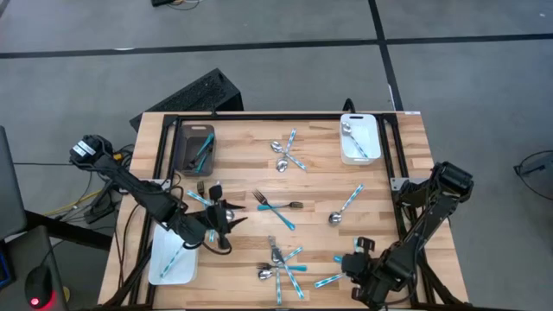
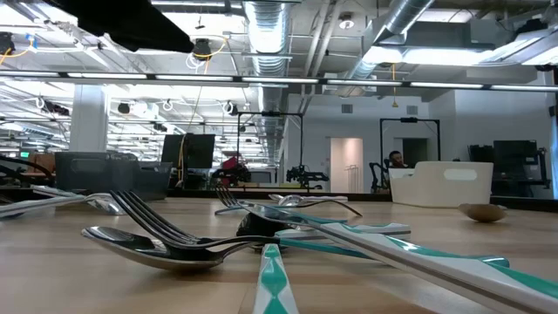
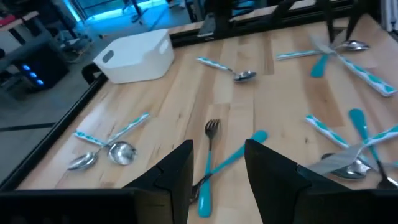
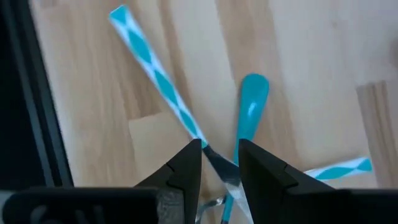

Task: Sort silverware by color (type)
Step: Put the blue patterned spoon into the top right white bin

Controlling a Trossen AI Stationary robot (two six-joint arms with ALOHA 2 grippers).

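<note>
One claw open, one likely gripping: right claw (image 4: 219,171) closed on crossed teal-handled silverware (image 4: 163,87) near the table (image 1: 380,186) front edge; it may hold both. Left claw (image 3: 217,180) over a fork (image 3: 210,140).

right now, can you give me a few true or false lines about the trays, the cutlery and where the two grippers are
1. The dark tray holds teal-handled cutlery. True.
2. The left gripper carries a spoon. False: open, over a fork on the table.
3. The right gripper is by the table's near edge. True.
4. The white tray at the far right is empty. False: a spoon lies in it.
</note>
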